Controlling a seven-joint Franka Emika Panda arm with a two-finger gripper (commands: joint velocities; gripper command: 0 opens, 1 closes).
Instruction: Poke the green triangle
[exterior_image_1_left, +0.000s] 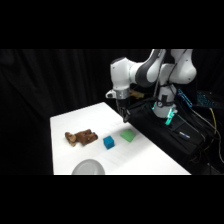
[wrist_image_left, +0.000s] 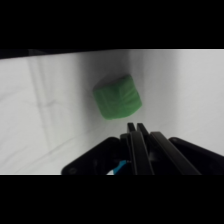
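Green triangle (exterior_image_1_left: 128, 135) lies flat on the white table (exterior_image_1_left: 150, 160), near the table's far-right edge in the side view, just right of the blue cube (exterior_image_1_left: 108, 142) and apart from it. Its outline there reads as a squat wedge with no clear long axis; which way its narrow end points cannot be told. In the wrist view the green triangle (wrist_image_left: 117, 96) looks chunky and rounded at its corners, with faint ridges running across its top face, and it sits slightly tilted against the picture's edges.

The tool (exterior_image_1_left: 125, 118) hangs above the table just behind and left of the block in the side view, not touching it. In the wrist view the tool (wrist_image_left: 136, 127) has its two fingers nearly closed, two black tips with a narrow gap between them, holding nothing, and those tips end just short of the block's near edge.

The block is light to mid green, matte, a little larger than the cube. A brown plush toy (exterior_image_1_left: 80, 137) lies further left on the table, and a pale round dish (exterior_image_1_left: 89, 167) sits at the front edge.
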